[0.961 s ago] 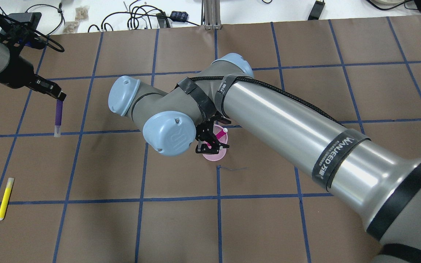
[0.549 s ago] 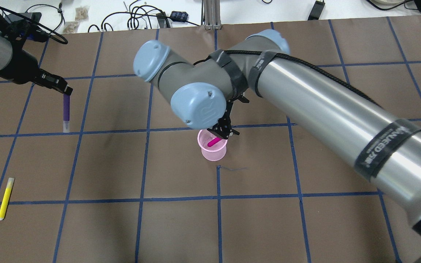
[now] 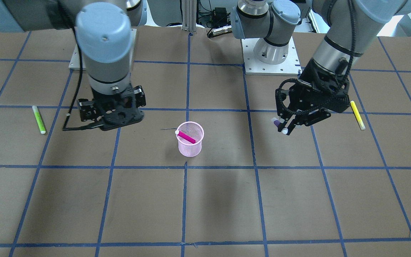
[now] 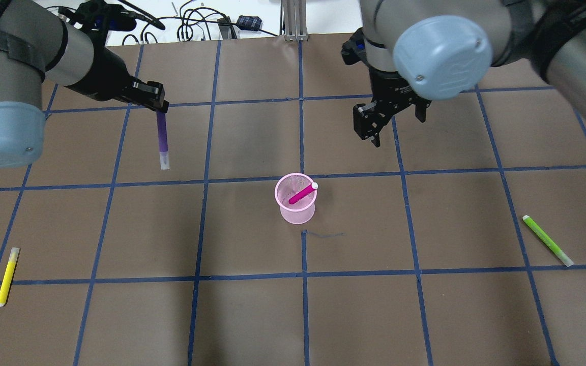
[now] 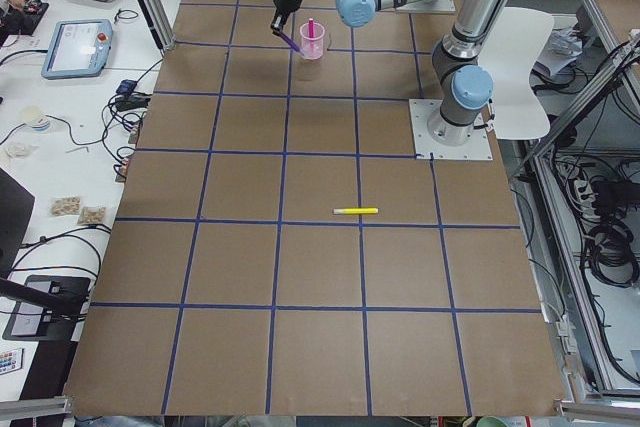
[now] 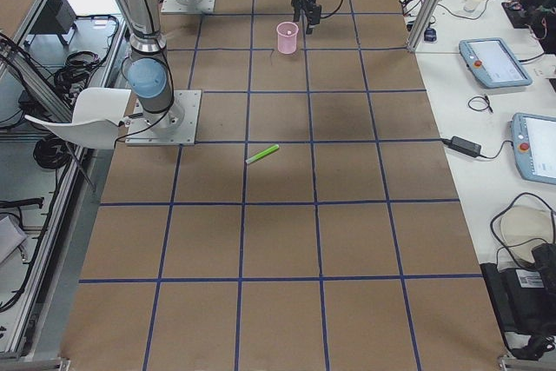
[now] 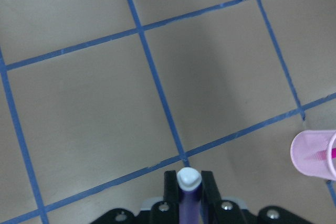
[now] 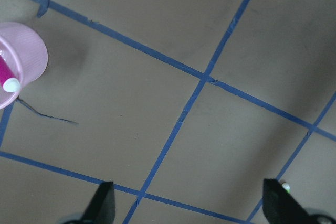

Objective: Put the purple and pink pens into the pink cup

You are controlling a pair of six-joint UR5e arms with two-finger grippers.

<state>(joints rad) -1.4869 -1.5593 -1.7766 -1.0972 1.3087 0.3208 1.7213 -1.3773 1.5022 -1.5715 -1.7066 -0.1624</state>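
Purple pen (image 4: 162, 137) hangs near upright, white tip down, pinched in my left claw (image 4: 159, 107). Pink cup (image 4: 298, 216), mid-way across the surface (image 4: 252, 315) with the pink pen (image 4: 301, 193) leaning inside, lies well apart. My right claw (image 4: 374, 133) is spread wide and empty.

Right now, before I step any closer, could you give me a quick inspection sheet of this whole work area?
Surface: brown paper table with blue tape grid.
Job's things: pink cup upright mid-table, pink pen leaning inside; purple pen held away from the cup, not yet in.
Clutter: yellow pen and green pen lying loose.
Jaws: left jaws shut on purple pen; right jaws open, empty.
Cables: tangle on white bench beyond table.
Surroundings: tablets, white chair.
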